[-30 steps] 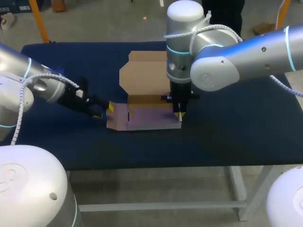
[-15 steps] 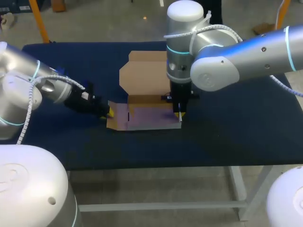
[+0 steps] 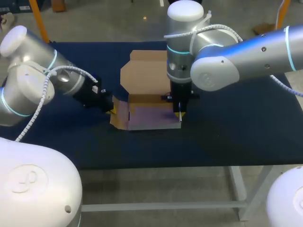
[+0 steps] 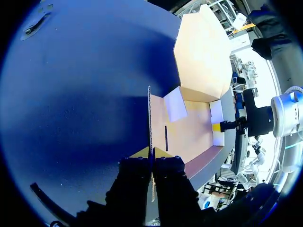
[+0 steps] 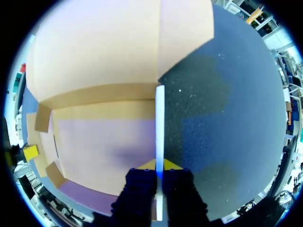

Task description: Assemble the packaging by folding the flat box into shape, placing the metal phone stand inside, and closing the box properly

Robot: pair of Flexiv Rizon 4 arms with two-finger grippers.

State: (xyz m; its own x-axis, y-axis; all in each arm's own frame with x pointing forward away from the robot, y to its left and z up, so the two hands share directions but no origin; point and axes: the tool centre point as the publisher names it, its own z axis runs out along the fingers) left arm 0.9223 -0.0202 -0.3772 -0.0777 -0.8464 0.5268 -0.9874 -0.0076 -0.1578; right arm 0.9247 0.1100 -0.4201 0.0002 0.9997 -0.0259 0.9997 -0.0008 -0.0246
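Observation:
The flat cardboard box [image 3: 150,116] lies half-folded in the middle of the blue table, its lid [image 3: 144,75] open toward the far side. My left gripper [image 3: 112,109] is shut on the box's left side flap [image 4: 149,118], which stands on edge between its fingers [image 4: 152,153]. At the opposite end, my right gripper [image 3: 179,113] points straight down. It is shut on the right side flap [image 5: 160,123], a thin upright edge between its yellow tips [image 5: 159,165]. The box's floor [image 5: 104,146] is bare. The metal phone stand shows on the table at the upper left of my left wrist view.
The dark blue tabletop [image 3: 236,123] stretches out around the box on all sides. My right arm's large elbow [image 3: 215,71] hangs over the table's right half, above the box's right end.
My left gripper went from open to shut on the left side flap and moved right, tipping the flap up from flat. My left arm's elbow rose. The right arm stayed still.

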